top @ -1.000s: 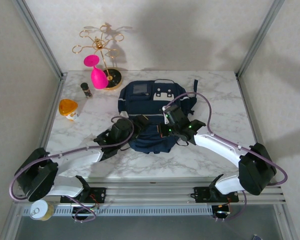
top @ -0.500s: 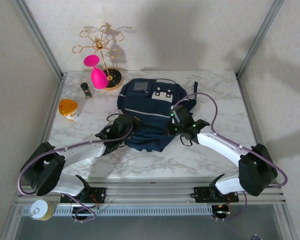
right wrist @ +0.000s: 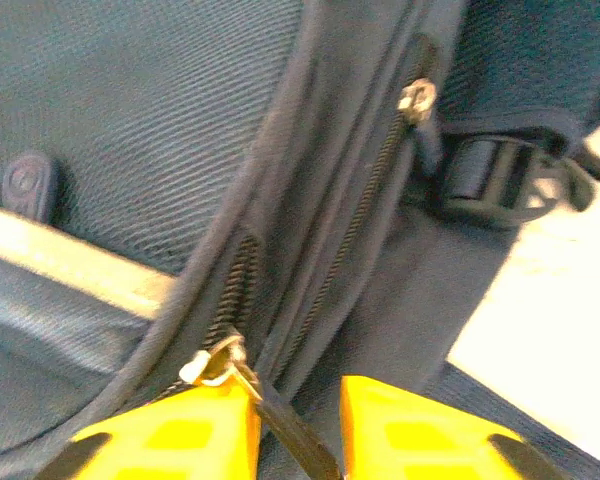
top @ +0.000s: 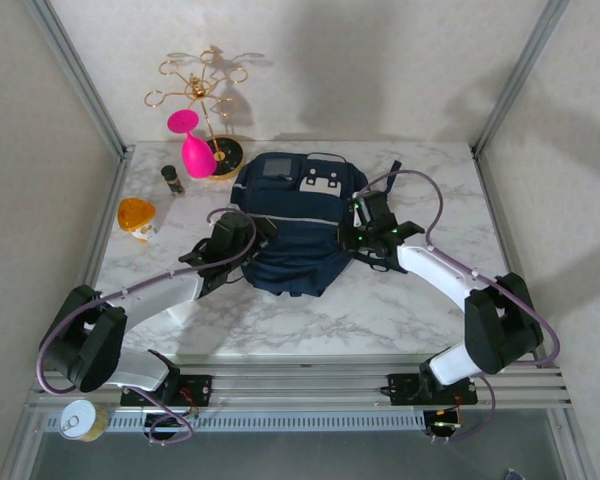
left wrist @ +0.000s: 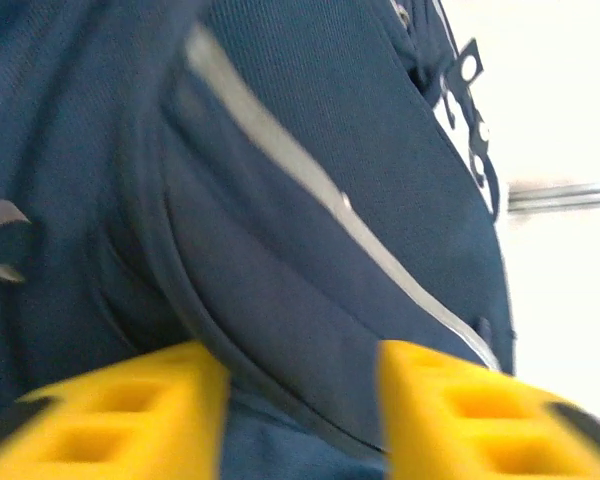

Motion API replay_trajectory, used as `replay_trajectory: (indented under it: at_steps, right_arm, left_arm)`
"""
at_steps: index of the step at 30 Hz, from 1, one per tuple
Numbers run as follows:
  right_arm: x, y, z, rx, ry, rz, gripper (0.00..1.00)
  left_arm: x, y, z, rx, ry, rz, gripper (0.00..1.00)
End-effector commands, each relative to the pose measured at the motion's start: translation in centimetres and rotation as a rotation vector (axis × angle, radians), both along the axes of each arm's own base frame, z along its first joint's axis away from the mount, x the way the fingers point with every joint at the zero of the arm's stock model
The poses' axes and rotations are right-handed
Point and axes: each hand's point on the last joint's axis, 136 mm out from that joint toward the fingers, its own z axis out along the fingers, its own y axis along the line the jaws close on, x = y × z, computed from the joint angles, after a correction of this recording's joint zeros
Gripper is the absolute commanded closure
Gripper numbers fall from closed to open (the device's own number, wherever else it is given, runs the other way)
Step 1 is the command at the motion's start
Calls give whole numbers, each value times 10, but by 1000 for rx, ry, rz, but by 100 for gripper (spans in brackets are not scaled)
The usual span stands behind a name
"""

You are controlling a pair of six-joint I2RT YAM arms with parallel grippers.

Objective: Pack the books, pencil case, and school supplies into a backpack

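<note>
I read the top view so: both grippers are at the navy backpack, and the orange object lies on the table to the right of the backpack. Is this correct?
One detail is wrong. The orange object lies to the left of the backpack, not to the right, as the top external view shows. The rest holds: the left gripper and the right gripper are both at the backpack.

Both the left arm and the right arm combine white link shells with black joint housings. A purple cable loops along each arm. Green indicator lights mark the right wrist. The fingers are yellow, moulded with rectangular recesses.
</note>
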Motion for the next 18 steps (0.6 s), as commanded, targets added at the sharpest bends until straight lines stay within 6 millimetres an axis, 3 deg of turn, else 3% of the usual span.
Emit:
replay_trajectory:
  at_steps: [1,3,4,8,11,14,18]
  right_arm:
    - [3,-43,29,-29,-110,-111,44]
    - [6,-74,39,-14,-169,-215,15]
    - [8,-93,44,-11,-199,-284,3]
    - [18,-185,42,-60,-339,-595,1]
    - [19,-234,27,-142,-446,-716,1]
    - [20,-243,14,-182,-554,-689,1]
    - [31,-218,11,-135,-688,-516,1]
  left_arm:
    - [-8,26,16,125,-38,19,18]
    - [-17,58,22,249,-51,95,3]
    - [-20,78,26,328,-59,149,1]
    - [-40,172,43,721,-95,417,1]
    - [-49,216,42,909,-160,527,1]
    - [-49,236,31,972,-242,564,1]
    - [-41,236,15,943,-386,505,1]
